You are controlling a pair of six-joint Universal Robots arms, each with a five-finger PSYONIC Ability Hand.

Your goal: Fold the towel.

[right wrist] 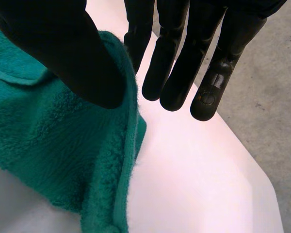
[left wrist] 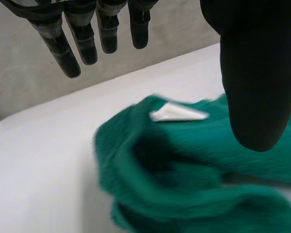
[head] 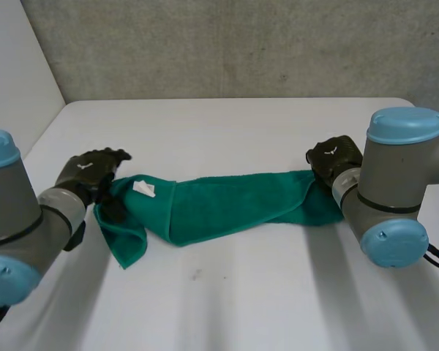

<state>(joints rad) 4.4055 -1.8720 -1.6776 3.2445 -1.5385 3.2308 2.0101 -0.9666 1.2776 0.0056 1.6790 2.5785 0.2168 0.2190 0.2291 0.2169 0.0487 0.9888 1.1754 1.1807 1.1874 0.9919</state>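
On table (head: 241,292), green towel (head: 227,205), white tag (head: 144,189)

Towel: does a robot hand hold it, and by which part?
Nothing is held: left robot hand and right robot hand are open, one at each towel end.

The head camera overlooked the white bench (head: 241,292) from behind; wrist cameras sat close at opposite ends of the green terry towel (head: 219,208).

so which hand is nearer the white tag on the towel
Left. The left hand sits just beside the white tag; the right hand is at the opposite end of the towel.
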